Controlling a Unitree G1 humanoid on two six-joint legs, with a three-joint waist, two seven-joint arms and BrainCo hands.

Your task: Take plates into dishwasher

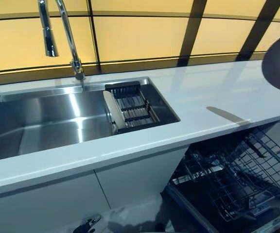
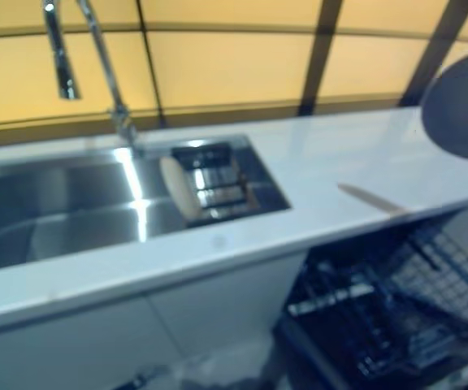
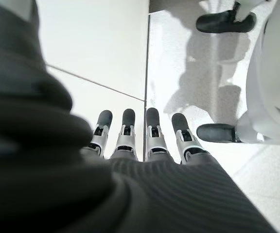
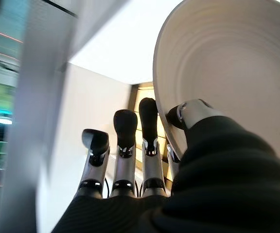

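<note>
Your right robot hand (image 4: 145,160) pinches a plate (image 4: 227,73) by its rim, thumb on the face and fingers behind, holding it up over the table (image 1: 203,92) so it can swing down edge-first into the open dishwasher rack (image 1: 232,174). A second plate (image 1: 113,110) leans on edge in the sink (image 1: 43,121). Your left robot hand (image 3: 140,141) hangs low, fingers straight and empty.
</note>
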